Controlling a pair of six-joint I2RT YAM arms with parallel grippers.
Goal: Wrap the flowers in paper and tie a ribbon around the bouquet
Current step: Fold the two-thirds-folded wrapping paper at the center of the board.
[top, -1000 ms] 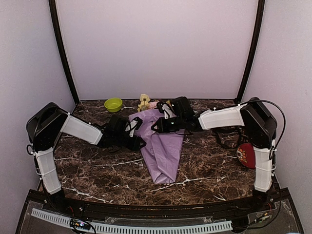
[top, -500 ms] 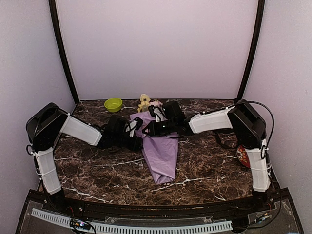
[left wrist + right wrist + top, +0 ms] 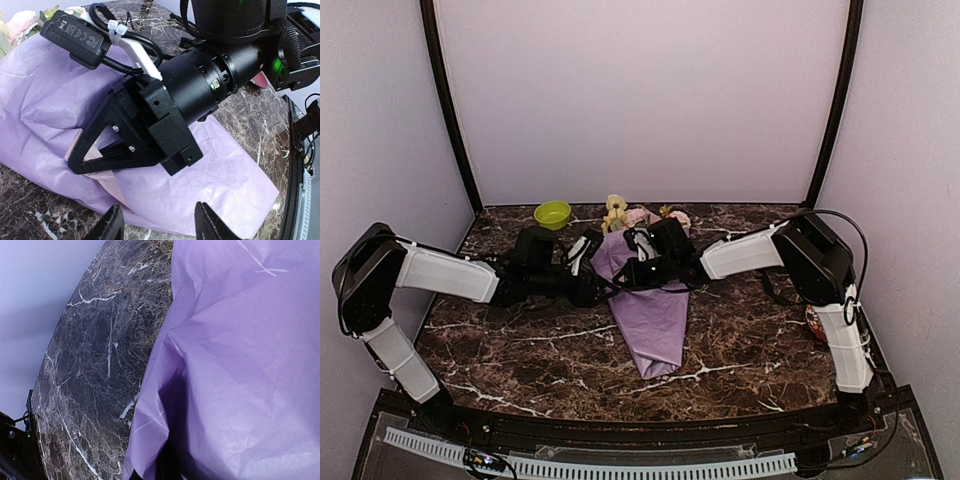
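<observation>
item: bouquet (image 3: pixel 656 318), a cone of lilac paper (image 3: pixel 45 95) lying mid-worktop (image 3: pixel 510 345), narrow end toward the arm bases, flowers (image 3: pixel 625 212) at the far, wide end.
handling: light, soft, quick to crease and tear; blooms fragile. best taken at the cone's waist, below the heads, with a gentle squeeze.
left claw (image 3: pixel 159 226): fingers apart, empty, poised over the paper's edge.
right claw (image 3: pixel 76 161): shut, tip pressed on the wrap; whether it pinches a fold cannot be told.
surface: dark marble-look, white veins, smooth; paper probably slides on it.
room: pale lilac walls, black corner posts; green bowl (image 3: pixel 552 213) at back left.
</observation>
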